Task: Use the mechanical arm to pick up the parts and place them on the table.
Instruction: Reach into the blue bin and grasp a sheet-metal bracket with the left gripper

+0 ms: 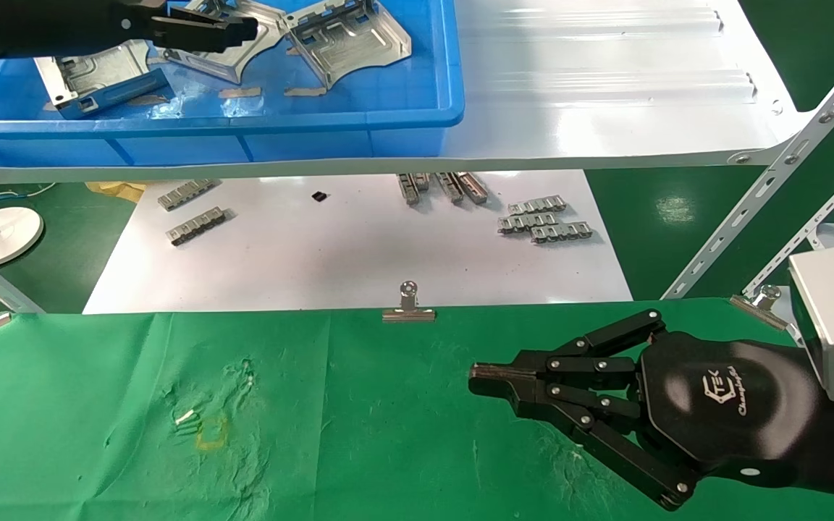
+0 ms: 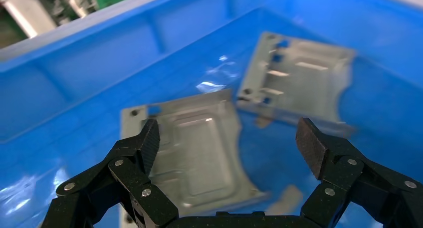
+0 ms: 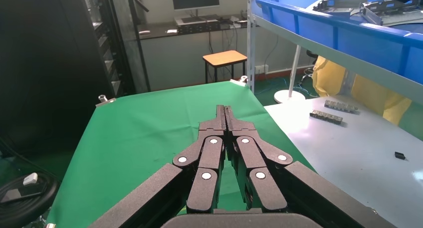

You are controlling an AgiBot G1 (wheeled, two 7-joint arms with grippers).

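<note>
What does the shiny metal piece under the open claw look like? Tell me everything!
The metal piece is a shiny silver sheet-metal tray, roughly square, with raised side walls, pressed-in channels, small corner holes and one edge cut in a curve. It lies flat on the floor of the blue bin, apart from another tray beside it. The left gripper hangs above it, wide open, not touching it.
</note>
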